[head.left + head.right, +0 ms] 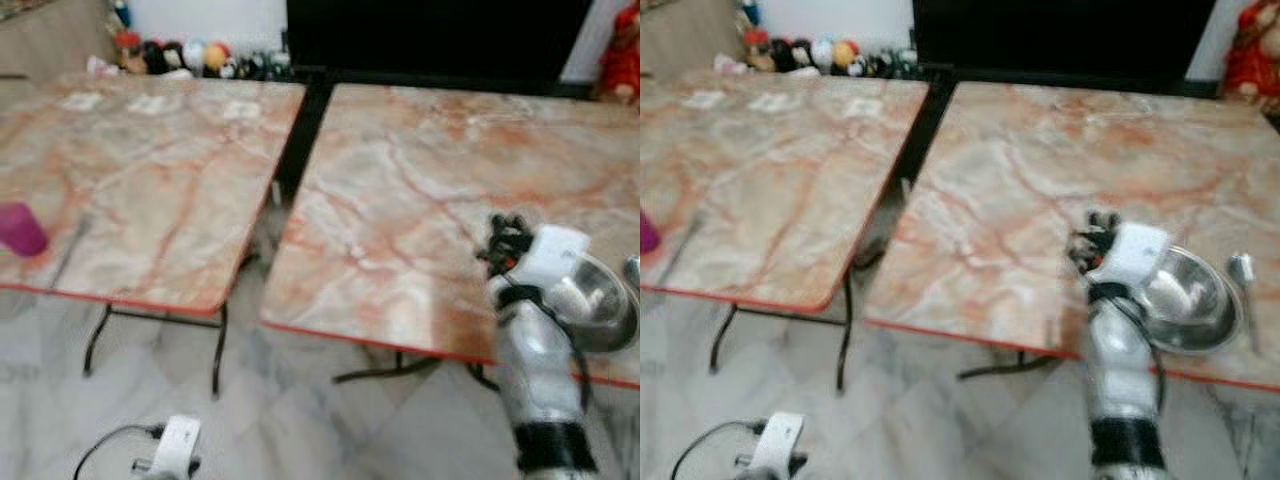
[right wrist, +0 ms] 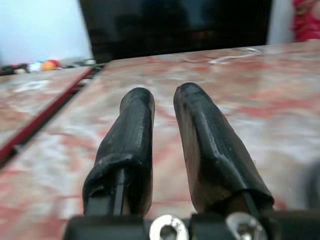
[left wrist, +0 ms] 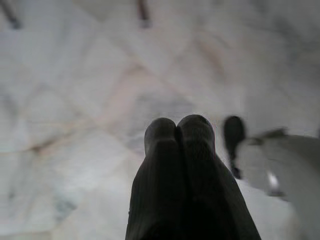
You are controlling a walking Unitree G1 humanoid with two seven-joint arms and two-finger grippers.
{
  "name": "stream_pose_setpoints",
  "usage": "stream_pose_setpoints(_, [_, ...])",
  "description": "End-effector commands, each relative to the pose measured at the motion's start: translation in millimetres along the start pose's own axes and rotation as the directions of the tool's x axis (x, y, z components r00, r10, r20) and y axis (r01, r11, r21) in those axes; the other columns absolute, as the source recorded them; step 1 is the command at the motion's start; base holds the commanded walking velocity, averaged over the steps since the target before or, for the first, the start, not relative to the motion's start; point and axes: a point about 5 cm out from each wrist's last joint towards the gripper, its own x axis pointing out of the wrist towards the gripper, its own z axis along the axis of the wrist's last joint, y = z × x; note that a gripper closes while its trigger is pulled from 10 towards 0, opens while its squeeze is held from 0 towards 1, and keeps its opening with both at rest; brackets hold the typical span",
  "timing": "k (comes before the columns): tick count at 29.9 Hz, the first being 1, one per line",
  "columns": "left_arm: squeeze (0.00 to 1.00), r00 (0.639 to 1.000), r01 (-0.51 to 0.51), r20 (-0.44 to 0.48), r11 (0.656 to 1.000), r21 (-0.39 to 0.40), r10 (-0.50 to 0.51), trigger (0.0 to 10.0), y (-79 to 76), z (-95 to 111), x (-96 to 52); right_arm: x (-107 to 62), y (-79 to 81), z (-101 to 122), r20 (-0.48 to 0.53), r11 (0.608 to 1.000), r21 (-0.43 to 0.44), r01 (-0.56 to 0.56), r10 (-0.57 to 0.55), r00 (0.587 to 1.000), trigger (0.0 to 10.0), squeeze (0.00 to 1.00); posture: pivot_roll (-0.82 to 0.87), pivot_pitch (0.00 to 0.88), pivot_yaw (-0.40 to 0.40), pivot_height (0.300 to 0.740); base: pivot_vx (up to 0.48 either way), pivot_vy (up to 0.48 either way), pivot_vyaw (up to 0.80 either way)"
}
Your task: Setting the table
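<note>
A steel bowl (image 1: pixel 1185 298) sits near the front right edge of the right marble table (image 1: pixel 1020 200), with a spoon (image 1: pixel 1243 280) lying just to its right. On the left table (image 1: pixel 150 190), a purple cup (image 1: pixel 20 228) stands near the front left edge. My right gripper (image 2: pixel 164 97) hovers low over the right table just left of the bowl, pointing at the far side. Its fingers (image 1: pixel 505 240) are open by a narrow gap with nothing between them. My left arm (image 1: pixel 170 445) hangs low over the floor, and the left gripper (image 3: pixel 176 125) is shut and empty.
A dark gap (image 1: pixel 290 150) separates the two tables, which stand on thin black legs (image 1: pixel 218 350). Small white papers (image 1: pixel 150 103) lie at the left table's far edge. Toys (image 1: pixel 170 55), a dark cabinet (image 1: pixel 430 35) and a red figure (image 1: pixel 620 55) line the back wall.
</note>
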Motion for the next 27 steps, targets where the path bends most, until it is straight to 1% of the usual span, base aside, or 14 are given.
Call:
stream_pose_setpoints(1, [0.00,1.000,0.013,-0.021,1.000,-0.003,-0.013,10.0,-5.4,-4.5,0.1,0.7,-7.8,5.3,0.021,1.000,-0.021,0.018,-0.017,1.000,10.0,0.00,0.09,0.019,0.020,0.740,0.000,0.480,0.00])
stream_pose_setpoints(6, [0.00,1.000,0.010,-0.018,1.000,-0.008,-0.010,10.0,-5.8,-3.6,0.3,2.3,-5.3,6.8,0.025,1.000,-0.029,0.008,-0.008,1.000,10.0,0.00,0.09,0.036,0.016,0.740,0.000,0.480,0.39])
stream_pose_setpoints(11, [0.00,1.000,0.005,-0.018,1.000,-0.018,-0.006,10.0,-6.4,-2.8,0.6,3.4,-3.9,6.4,0.020,1.000,-0.004,0.014,-0.014,1.000,10.0,0.00,0.09,0.057,0.012,0.740,0.000,0.480,0.00])
stream_pose_setpoints(27, [0.00,1.000,0.003,-0.011,0.999,-0.042,-0.004,10.0,-9.4,-0.4,1.6,9.5,0.1,9.3,0.021,1.000,0.005,0.012,-0.012,1.000,10.0,0.00,0.09,0.082,-0.004,0.740,0.000,0.480,0.00])
